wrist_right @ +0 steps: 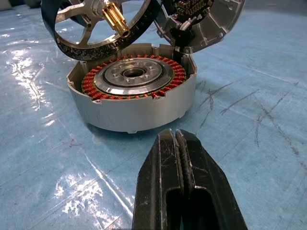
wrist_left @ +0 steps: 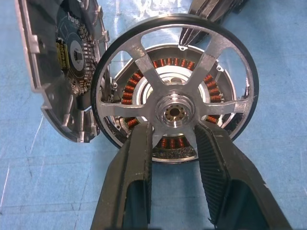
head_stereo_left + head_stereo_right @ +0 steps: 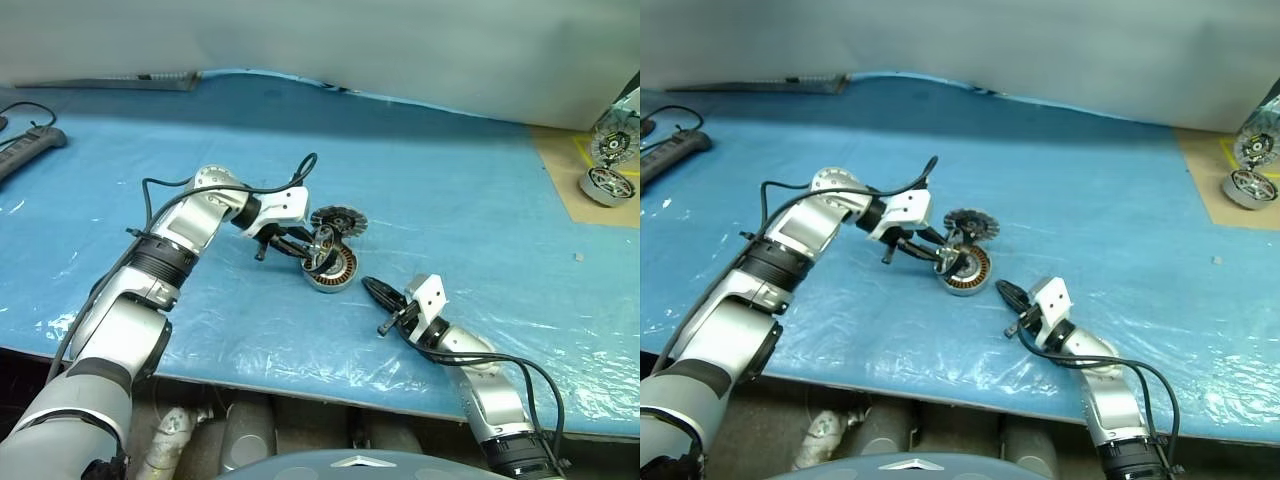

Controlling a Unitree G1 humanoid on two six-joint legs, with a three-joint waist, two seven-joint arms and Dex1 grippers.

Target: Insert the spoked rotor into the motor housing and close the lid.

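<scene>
Near the middle of a blue-covered desk [image 3: 470, 190]: the motor housing [image 1: 132, 103], a short grey cup showing its ring of copper windings, seated upright on the plastic sheeting. Held tilted just above its open mouth, the spoked rotor [image 2: 175, 103], dark-rimmed with silver spokes, pinched at the hub by the left gripper [image 2: 173, 139], brass shaft end angled down toward the cup. Leaning against the housing's far side, the lid [image 3: 339, 220], propped on edge with its inner face toward the rotor. On the near side of the housing, close to the desk's front edge, the right gripper [image 1: 177, 158], fingers pressed together and empty, aimed level at the cup wall. At the far right corner, on a tan patch, one opened silver motor [image 3: 608, 160]; at the far left edge, a power strip [image 3: 30, 148].
</scene>
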